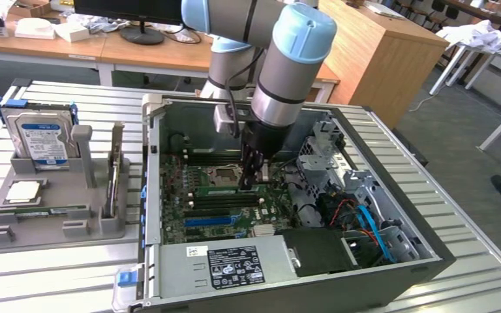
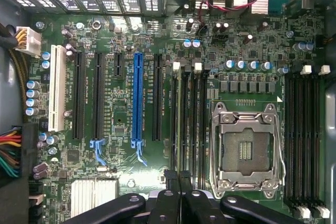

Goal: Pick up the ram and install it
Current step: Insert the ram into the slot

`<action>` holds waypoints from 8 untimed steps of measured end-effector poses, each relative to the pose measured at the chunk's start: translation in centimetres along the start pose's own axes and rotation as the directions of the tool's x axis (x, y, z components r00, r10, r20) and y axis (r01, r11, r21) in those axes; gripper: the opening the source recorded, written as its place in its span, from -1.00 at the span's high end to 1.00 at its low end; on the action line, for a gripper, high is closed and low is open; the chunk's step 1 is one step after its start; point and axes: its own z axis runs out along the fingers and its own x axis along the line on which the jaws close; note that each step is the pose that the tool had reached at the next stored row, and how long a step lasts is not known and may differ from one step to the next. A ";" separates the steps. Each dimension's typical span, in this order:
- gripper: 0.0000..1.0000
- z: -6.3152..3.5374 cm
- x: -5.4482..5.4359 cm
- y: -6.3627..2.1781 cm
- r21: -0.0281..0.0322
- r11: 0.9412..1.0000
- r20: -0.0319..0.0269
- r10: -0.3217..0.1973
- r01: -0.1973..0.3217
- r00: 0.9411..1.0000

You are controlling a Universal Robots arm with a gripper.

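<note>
slatted metal table (image 1: 472,212) carries an open computer case (image 1: 407,270); inside, the claw (image 2: 176,177), fingers pressed together, sits over the ram (image 1: 218,190), which stands edge-on in a motherboard slot beside the cpu socket (image 1: 225,174).

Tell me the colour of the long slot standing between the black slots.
Blue. The slot shows best in the wrist view.

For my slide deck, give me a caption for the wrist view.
Shut pincer over the memory slots beside the CPU socket on the motherboard.
</note>
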 end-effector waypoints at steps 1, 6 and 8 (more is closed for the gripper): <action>0.77 0.04 0.0 0.00 0.000 1.000 0.000 0.000 0.000 1.000; 0.77 0.24 0.1 -0.01 0.000 1.000 0.000 0.000 0.000 1.000; 0.77 0.26 0.1 -0.02 0.000 1.000 0.000 0.000 0.000 1.000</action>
